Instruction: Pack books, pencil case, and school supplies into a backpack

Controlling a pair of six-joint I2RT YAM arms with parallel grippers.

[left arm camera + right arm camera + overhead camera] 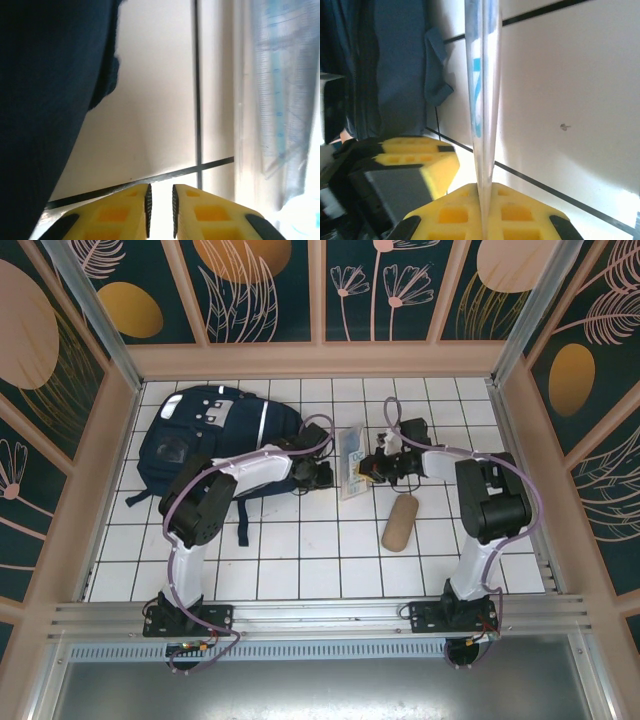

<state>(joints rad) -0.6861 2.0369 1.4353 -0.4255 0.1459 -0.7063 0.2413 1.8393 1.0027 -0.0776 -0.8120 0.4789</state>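
The right gripper pinches the packet by the backpack, the left gripper is slightly apart and empty, so packing looks barely started.

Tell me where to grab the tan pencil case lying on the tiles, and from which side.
Take the tan pencil case across its narrow middle, coming straight down from above. It lies flat, long and rounded, with bare table along both long sides, probably leaving room to straddle it.

Navy backpack is lying flat, far left; white-and-blue packet is sitting just right; tan pencil case is lying nearer.
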